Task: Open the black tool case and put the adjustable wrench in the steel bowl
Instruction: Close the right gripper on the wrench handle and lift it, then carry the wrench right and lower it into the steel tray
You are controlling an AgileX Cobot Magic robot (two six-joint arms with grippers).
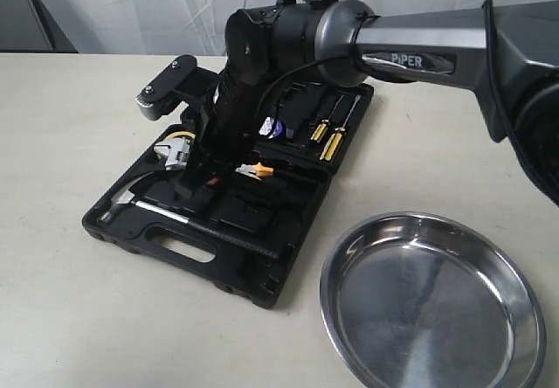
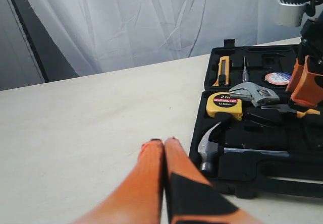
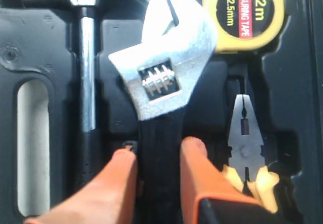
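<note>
The black tool case (image 1: pixel 175 244) lies open on the table, its tools resting in moulded recesses. My right gripper (image 3: pixel 159 151) reaches down into it. Its orange fingers (image 3: pixel 197 168) press both sides of the black handle of the adjustable wrench (image 3: pixel 161 72), shut on it. The wrench's silver head (image 1: pixel 175 154) sits tilted up over the tape measure, as the left wrist view also shows (image 2: pixel 255 93). The steel bowl (image 1: pixel 432 305) stands empty to the right of the case. My left gripper (image 2: pixel 164 142) hovers shut and empty over bare table beside the case's edge (image 2: pixel 262 176).
In the case are a hammer (image 3: pixel 86 57), a yellow tape measure (image 3: pixel 242 12), pliers (image 3: pixel 245 133), screwdrivers (image 1: pixel 330 135) and a utility knife (image 2: pixel 223 68). The right arm (image 1: pixel 419 47) spans over the case lid. A white curtain hangs behind the table.
</note>
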